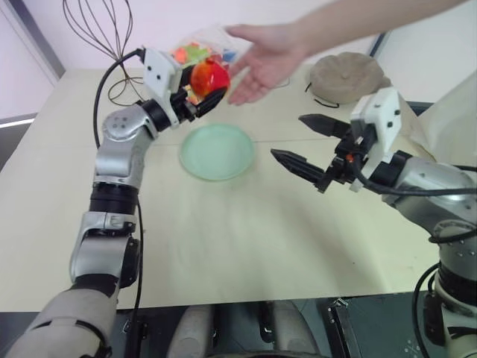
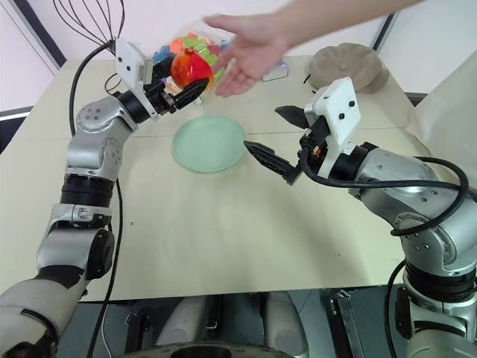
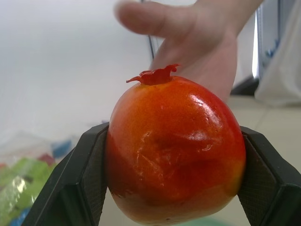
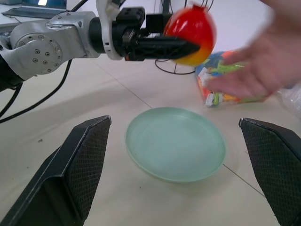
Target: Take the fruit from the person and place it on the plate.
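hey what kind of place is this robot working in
Probably a lab or test room, not a home kitchen: a plain pale table holding staged props, namely a mint-green plate, a bag of coloured blocks and a tan cloth cap.

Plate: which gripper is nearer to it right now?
Left. The right gripper hangs open high above the table, off to the right of the plate. The left gripper is raised beyond the plate's far edge, shut on the fruit by the person's hand.
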